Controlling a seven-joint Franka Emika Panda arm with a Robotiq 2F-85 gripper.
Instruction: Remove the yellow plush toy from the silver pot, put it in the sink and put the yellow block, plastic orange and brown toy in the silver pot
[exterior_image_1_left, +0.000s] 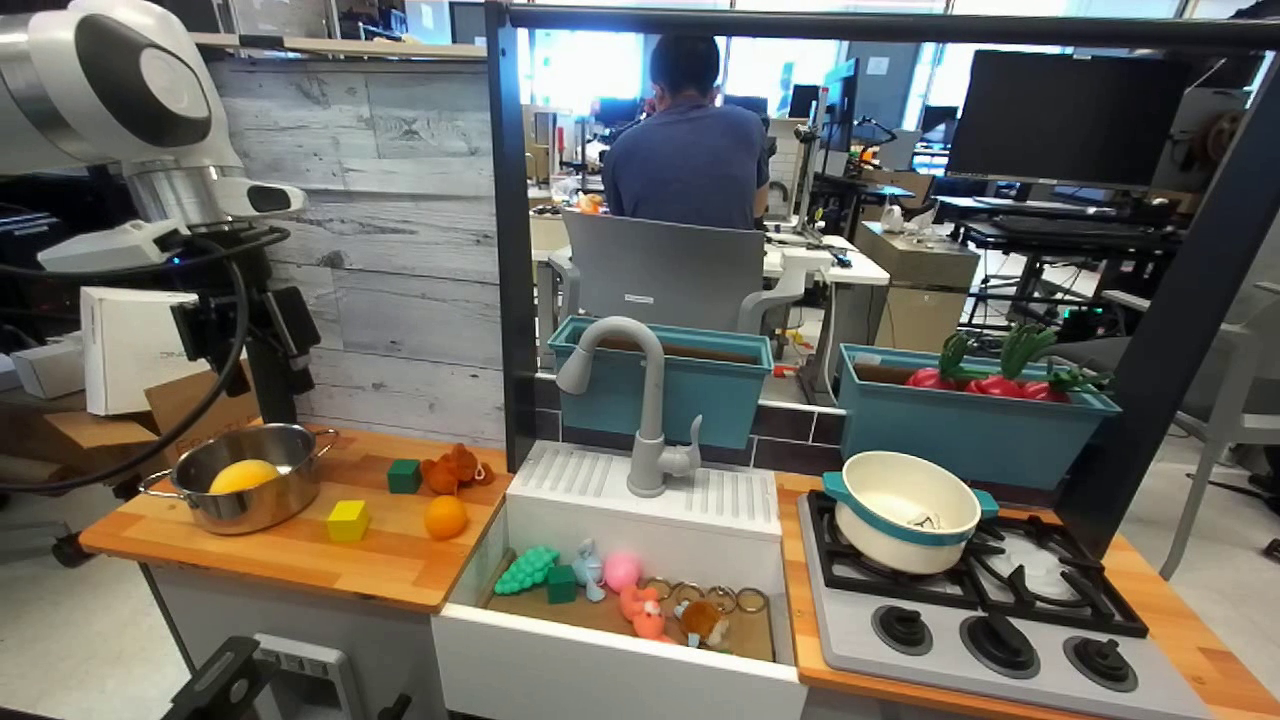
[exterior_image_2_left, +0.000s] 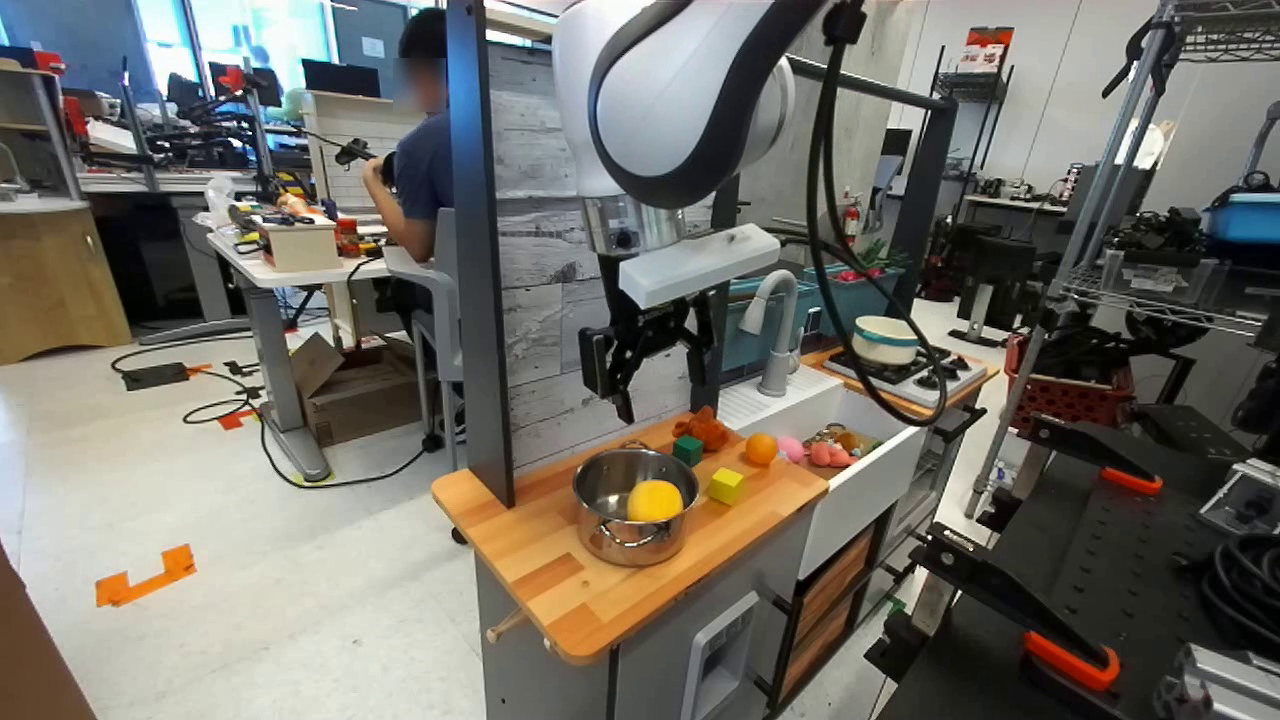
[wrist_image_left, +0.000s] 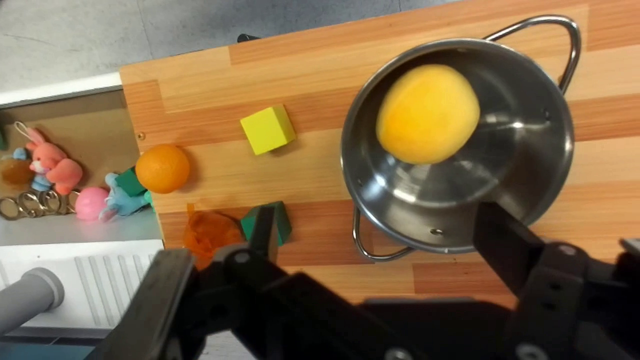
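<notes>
Wooden counter (exterior_image_2_left: 555, 545) holds the pot (wrist_image_left: 520, 165), plush (wrist_image_left: 427, 114) inside it; the pincer (wrist_image_left: 375, 216) hangs well above, touching neither, jaws wide apart.

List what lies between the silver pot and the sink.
In an exterior view, the yellow block, a green block, the brown toy and the orange lie between the silver pot and the sink. The wrist view shows them too.
</notes>
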